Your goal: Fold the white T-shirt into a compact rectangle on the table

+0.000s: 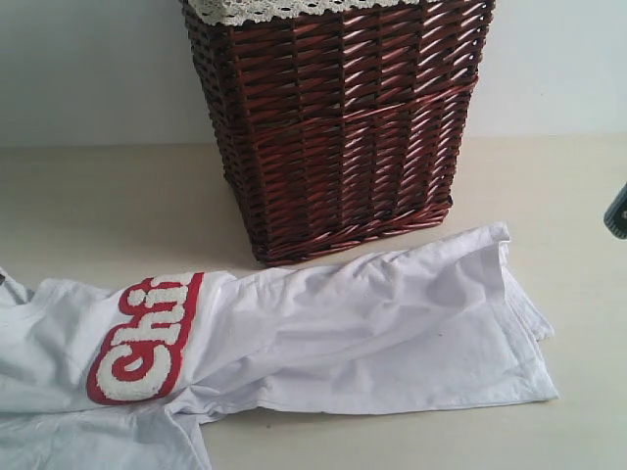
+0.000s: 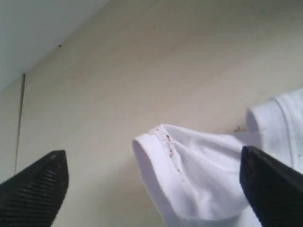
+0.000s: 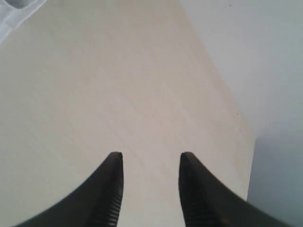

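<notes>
Where the left hand [image 2: 152,153] hung over the table [image 2: 142,71], its two black fingers [image 2: 38,189] stood very far apart and held nothing. Seen from that hand, a sleeve [image 2: 189,179] of the white T-shirt [image 1: 343,333] showed between the two fingers. The sleeve lay on the table with its end puffed open a little, and there were tiny brown dots along its edge. One finger hid a bit of the sleeve, but the hand was not closed on it. In the wide view the shirt lay flat on the table and reached from the left edge almost to the right. Its lower left part ran out of the picture. On the left part of the shirt sat a red band [image 1: 191,304] with fuzzy white letters [image 1: 132,364], and only "Chi" could be read. In the middle, behind the shirt, stood a tall dark red-brown basket [image 1: 343,127] with white lace [image 1: 284,8] on top. The shirt's top edge lay just in front of the foot of the basket, and I could not tell if they touched. On the right the shirt ended in a few flat layers of cloth, one on top of another. A small dark part [image 1: 617,211] poked in at the right edge, too little to name. The right hand [image 3: 151,156] was over bare table, well apart from the shirt. Its fingers [image 3: 109,189] had a small gap between them with nothing in it.
</notes>
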`<state>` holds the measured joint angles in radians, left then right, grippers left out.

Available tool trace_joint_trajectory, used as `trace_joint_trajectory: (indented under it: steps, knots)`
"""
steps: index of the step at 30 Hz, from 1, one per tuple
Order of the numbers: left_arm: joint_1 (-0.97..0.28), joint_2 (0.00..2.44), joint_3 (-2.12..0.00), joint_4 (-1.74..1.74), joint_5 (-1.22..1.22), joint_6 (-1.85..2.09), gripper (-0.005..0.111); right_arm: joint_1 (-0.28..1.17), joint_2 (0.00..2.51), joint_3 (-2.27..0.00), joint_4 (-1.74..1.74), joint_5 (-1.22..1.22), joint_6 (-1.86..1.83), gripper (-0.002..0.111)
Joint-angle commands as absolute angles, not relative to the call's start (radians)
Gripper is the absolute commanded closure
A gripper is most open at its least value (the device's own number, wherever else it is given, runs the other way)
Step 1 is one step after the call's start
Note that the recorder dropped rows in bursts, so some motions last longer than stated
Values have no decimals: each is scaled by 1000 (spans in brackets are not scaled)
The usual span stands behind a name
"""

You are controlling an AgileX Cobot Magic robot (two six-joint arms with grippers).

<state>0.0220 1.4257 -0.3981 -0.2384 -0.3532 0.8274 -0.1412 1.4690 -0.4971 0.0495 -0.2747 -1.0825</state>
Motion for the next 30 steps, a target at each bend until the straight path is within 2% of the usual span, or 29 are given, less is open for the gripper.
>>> trace_joint_trajectory:
  steps: [1, 4, 6, 7, 10, 13, 17, 22, 24, 27, 30]
  knots:
    - [23, 1402, -407, -249, -413, 799, 4, -145, 1415, -496, 49, -287, -1071, 69]
    - [23, 1329, -407, -230, -417, 800, 4, -145, 1334, -496, 49, -277, -1069, 70]
    - [23, 1237, -407, -187, -417, 799, 10, -145, 1250, -496, 49, -251, -1069, 77]
    - [23, 1177, -407, -171, -417, 799, 17, -145, 1197, -496, 49, -226, -1069, 83]
    - [23, 980, -407, -186, -417, 777, 46, -145, 1021, -496, 72, -144, -1012, 96]
    - [23, 783, -407, -340, -386, 699, 60, -145, 837, -496, 143, -69, -854, 106]
    - [23, 564, -407, -532, -229, 679, 59, -145, 627, -496, 190, 95, -706, 108]
    - [23, 387, -407, -536, 205, 681, 57, -145, 444, -496, 186, 457, -685, 108]
    - [30, 351, -405, -499, 379, 681, 57, -145, 402, -496, 203, 530, -685, 108]
    - [56, 324, -363, -452, 471, 717, 57, -155, 347, -496, 203, 550, -697, 108]
    - [107, 319, -284, -407, 473, 733, 57, -227, 286, -496, 203, 550, -717, 108]
